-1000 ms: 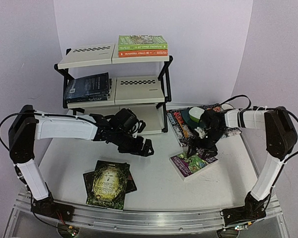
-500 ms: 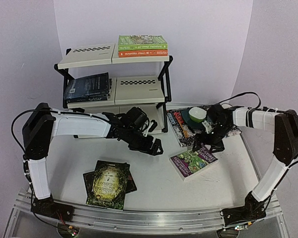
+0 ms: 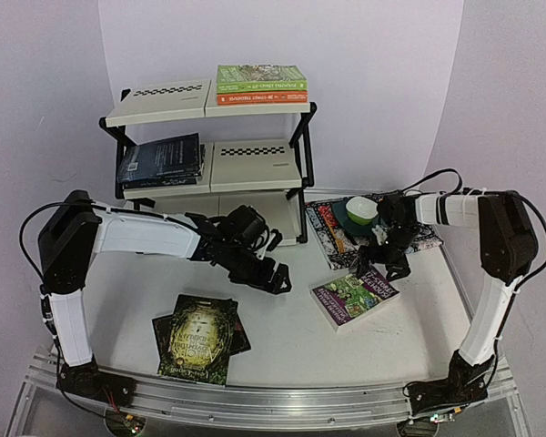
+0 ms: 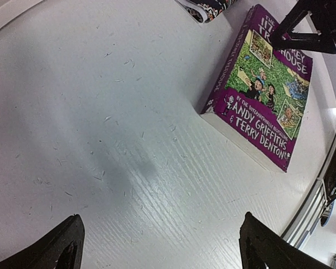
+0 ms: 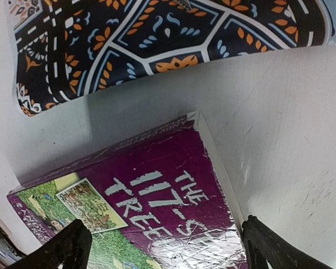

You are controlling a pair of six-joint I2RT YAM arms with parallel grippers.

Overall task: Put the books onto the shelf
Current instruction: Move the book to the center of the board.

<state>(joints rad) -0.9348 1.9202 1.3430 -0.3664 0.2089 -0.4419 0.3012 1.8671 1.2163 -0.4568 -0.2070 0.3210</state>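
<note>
**Right gripper [image 3: 382, 269] hangs wide open over the purple book [image 3: 355, 299]**

It holds nothing, and its fingers stand far apart above the book's far end. The left gripper [image 3: 278, 278] is wide open and empty too, low over the table [image 3: 291, 360].

The shelf [image 3: 255, 150] stands at the back. The purple book lies flat on the right, just beside the mat [image 3: 330, 232], well apart from the shelf. I think the job now is to pick it up. To do that well, the gripper should go down slowly, pinch the book's thick edge, and lift it level so it does not flop. It must not bump the bowl [image 3: 361, 211] on the mat.

Count: one table, one shelf with three levels, one mat. Two green and orange books [image 3: 260, 84] lie on the top level. Dark blue books [image 3: 162, 159] sit on the middle level, and I cannot tell how many. At least two dark green books [image 3: 198, 335] lie near the front. One purple book. One bowl.
</note>
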